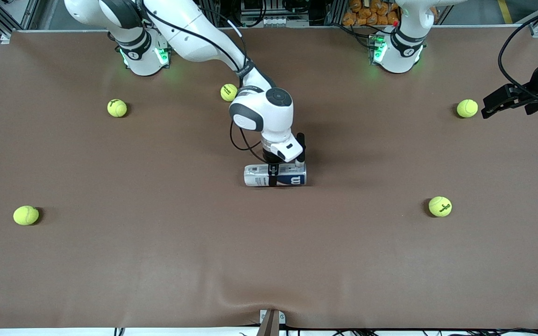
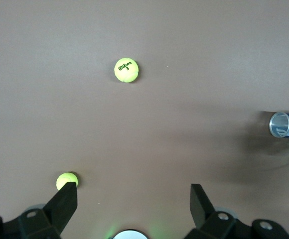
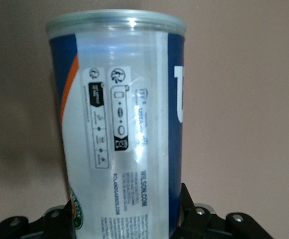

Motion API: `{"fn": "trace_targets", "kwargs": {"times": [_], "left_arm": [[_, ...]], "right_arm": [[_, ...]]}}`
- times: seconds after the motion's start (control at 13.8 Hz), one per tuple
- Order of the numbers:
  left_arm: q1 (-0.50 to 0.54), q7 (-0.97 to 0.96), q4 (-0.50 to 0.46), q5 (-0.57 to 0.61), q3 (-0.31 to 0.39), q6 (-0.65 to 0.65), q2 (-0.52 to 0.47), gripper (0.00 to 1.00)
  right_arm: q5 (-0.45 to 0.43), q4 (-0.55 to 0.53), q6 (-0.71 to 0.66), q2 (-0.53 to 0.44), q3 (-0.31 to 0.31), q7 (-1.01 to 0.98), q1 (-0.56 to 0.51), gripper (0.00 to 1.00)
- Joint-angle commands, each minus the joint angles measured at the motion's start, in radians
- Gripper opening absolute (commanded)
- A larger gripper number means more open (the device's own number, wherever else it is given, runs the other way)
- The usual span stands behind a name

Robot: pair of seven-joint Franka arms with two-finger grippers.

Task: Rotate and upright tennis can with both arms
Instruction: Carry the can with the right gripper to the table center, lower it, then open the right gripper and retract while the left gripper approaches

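The tennis can (image 1: 275,175) lies on its side near the middle of the brown table (image 1: 157,261), its long axis running from 9 to 3 o'clock in the front view. The right gripper (image 1: 273,176) comes down from above and its fingers are opening around the can's middle. In the right wrist view the can (image 3: 119,124) fills the frame between the fingers (image 3: 187,211); the label reads "WILSON.COM" with a white W on dark blue. All around the can the cloth is bare, with much open room toward the front edge at 6 o'clock. The nearest tennis ball (image 1: 228,92) sits at 11 o'clock. The left gripper (image 1: 495,103) waits, fingers apart, over the table's edge at the left arm's end, beside another ball (image 1: 467,108).
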Motion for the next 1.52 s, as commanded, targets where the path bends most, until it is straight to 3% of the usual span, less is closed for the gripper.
{"fn": "trace_targets", "kwargs": {"times": [0.0,0.22,0.43,0.79,1.16,1.3,1.44], "left_arm": [[-0.003,0.014,0.009,0.001,-0.006,-0.015,0.01,1.0],[-0.003,0.014,0.009,-0.002,-0.009,-0.013,0.011,1.0],[-0.007,0.007,0.01,-0.016,-0.011,-0.012,0.03,1.0],[-0.021,0.007,0.01,-0.141,-0.021,0.043,0.135,1.0],[-0.072,0.006,0.009,-0.195,-0.067,0.172,0.276,1.0],[-0.053,0.013,-0.031,-0.352,-0.072,0.177,0.316,1.0],[-0.053,0.024,-0.091,-0.42,-0.072,0.251,0.339,1.0]], "right_arm": [[-0.028,0.035,-0.011,0.015,-0.013,0.038,0.013,1.0],[-0.013,0.047,-0.031,-0.02,-0.01,0.038,0.012,1.0],[-0.005,0.049,-0.151,-0.104,0.03,0.038,0.01,1.0],[0.229,0.049,-0.35,-0.289,0.037,0.048,-0.01,1.0],[0.236,0.044,-0.494,-0.448,0.026,0.192,-0.123,1.0],[0.236,0.044,-0.586,-0.52,0.027,0.248,-0.216,1.0],[0.236,0.044,-0.643,-0.589,0.027,0.252,-0.314,1.0]]}}
